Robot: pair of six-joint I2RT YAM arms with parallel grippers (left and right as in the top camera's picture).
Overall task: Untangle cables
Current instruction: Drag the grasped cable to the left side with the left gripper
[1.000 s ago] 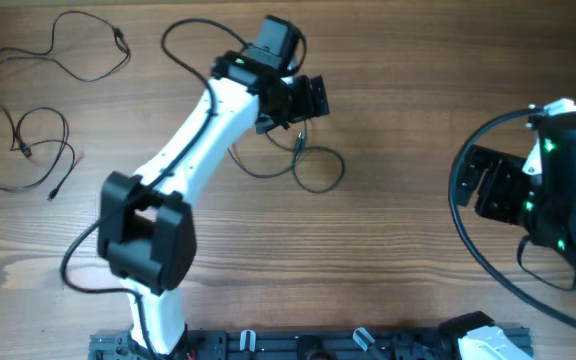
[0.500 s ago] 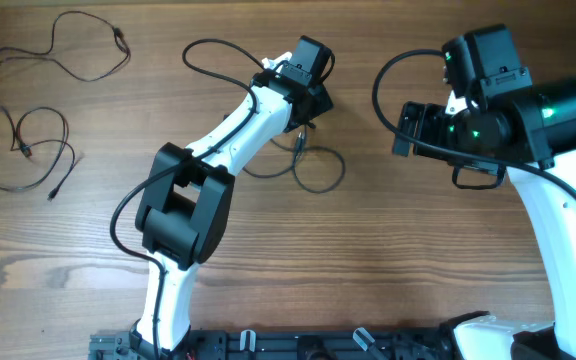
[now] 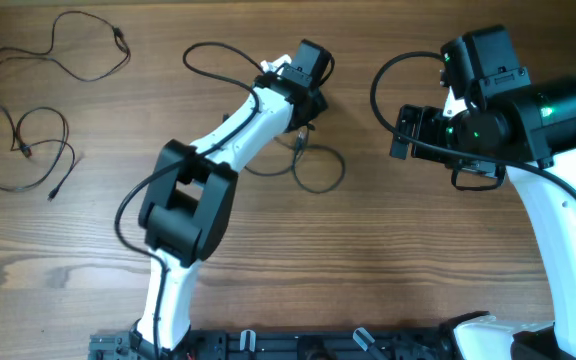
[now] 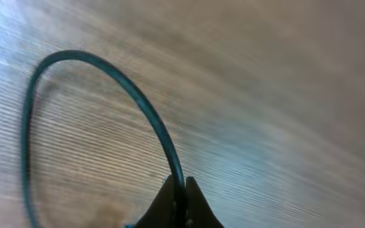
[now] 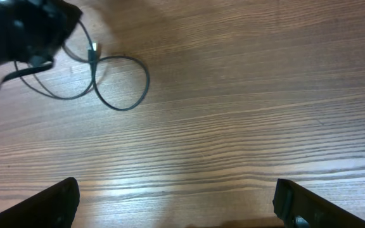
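A thin black cable (image 3: pixel 320 186) lies in a loose loop on the wooden table at centre, its small plug end (image 3: pixel 297 141) just below my left gripper (image 3: pixel 302 118). In the left wrist view that gripper (image 4: pixel 179 190) is shut on the cable (image 4: pixel 127 80), which arcs away from the fingertips over the wood. My right gripper (image 3: pixel 405 131) hangs open to the right of the loop, a good way from it. The right wrist view shows its fingers (image 5: pixel 56 201) spread wide over bare wood, with the looped cable (image 5: pixel 146 79) at the upper left.
Two more thin black cables lie apart at the far left: one (image 3: pixel 126 56) near the top edge, another (image 3: pixel 66 128) below it. The left arm's thick black lead (image 3: pixel 203 48) loops behind its wrist. The arm bases stand along the front edge (image 3: pixel 298 345).
The left gripper has closed on the cable after its arm reached out to the loop. The right arm swung in from the right edge within the last second.
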